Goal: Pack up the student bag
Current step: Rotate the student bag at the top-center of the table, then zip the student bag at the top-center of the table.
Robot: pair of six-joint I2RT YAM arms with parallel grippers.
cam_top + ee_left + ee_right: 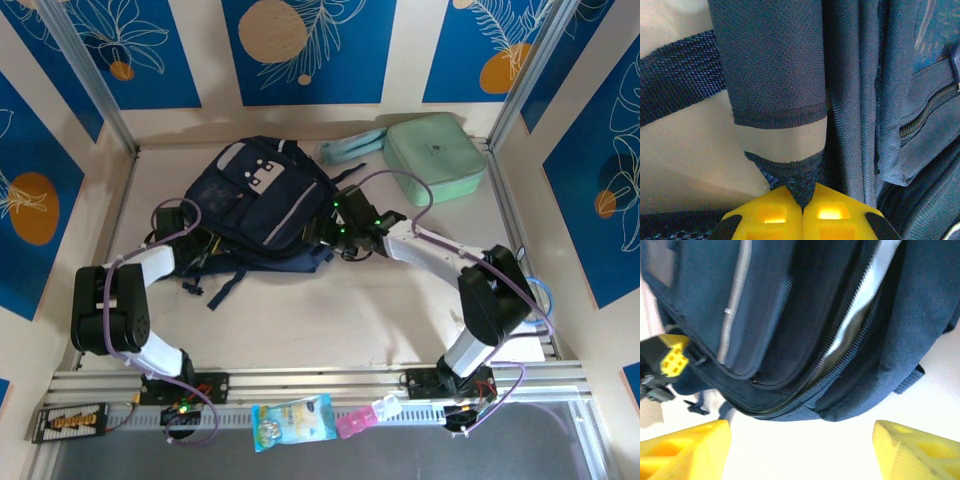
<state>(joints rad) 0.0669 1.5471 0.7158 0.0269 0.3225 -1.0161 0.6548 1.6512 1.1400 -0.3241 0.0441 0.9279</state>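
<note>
The student bag (255,200), dark navy with a pale stripe and a grey patch, lies flat in the middle of the table. My left gripper (186,238) is at its left lower side. Its yellow fingers (775,215) are shut on a narrow navy strap (801,182) hanging below a padded shoulder strap (772,60). My right gripper (345,215) is at the bag's right edge and stands open, its yellow fingertips (690,447) wide apart over bare table. Ahead of it the bag's main zip (840,355) gapes, with pale lining inside.
A mint green zip case (435,158) sits at the back right, with a pale teal pouch (352,148) beside it. A snack packet (293,420) and a pink item (358,420) lie on the near rail. Metal frame posts (90,80) bound the table.
</note>
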